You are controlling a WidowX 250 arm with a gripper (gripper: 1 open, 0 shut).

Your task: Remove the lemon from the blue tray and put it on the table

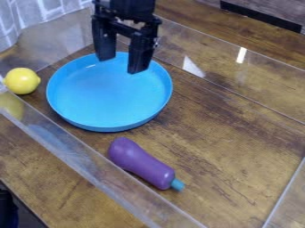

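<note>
The yellow lemon (20,81) rests on the wooden table (226,107) at the left edge, just outside the rim of the blue tray (84,102). Nothing lies inside the tray. My gripper (123,59) hangs over the tray's far rim, its two black fingers (106,44) pointing down, open, with nothing between them. It is well to the right of the lemon and above it.
A purple eggplant (143,163) with a teal stem lies on the table in front of the tray. Clear upright panels edge the tabletop at the left and front. Bare wood stretches to the right.
</note>
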